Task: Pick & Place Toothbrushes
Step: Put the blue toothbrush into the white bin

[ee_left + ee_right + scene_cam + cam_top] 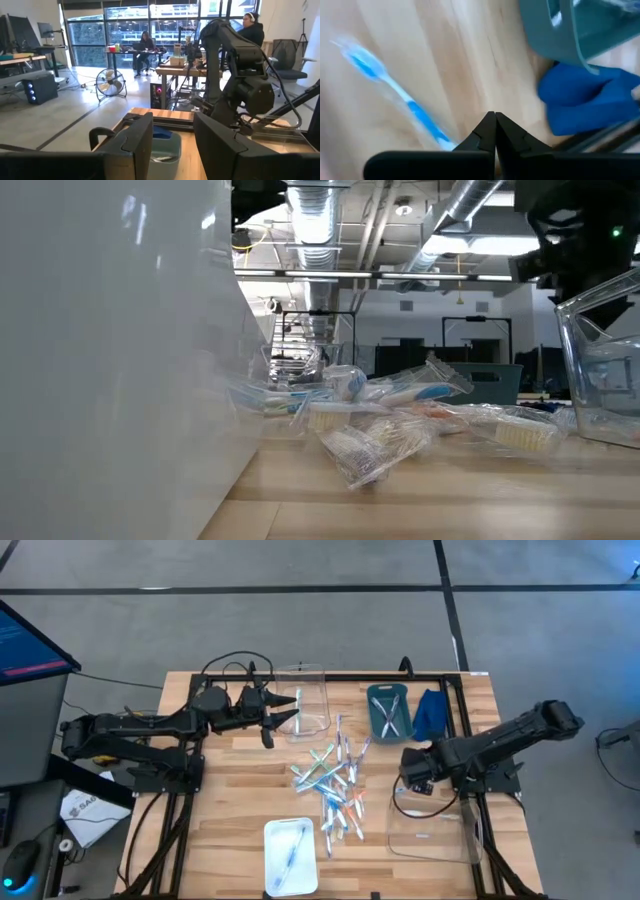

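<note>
Though heaped, toothbrushes [335, 785] mid-table

Two matte-black jointed arms [150, 727], black cables looped on top, wedge-shaped dark fingers [487, 131]; markings prob. unreadable.

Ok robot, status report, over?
Left gripper open over clear bin. Right gripper shut, empty, above table. Toothbrushes piled mid-table. Nothing blocking.
</note>
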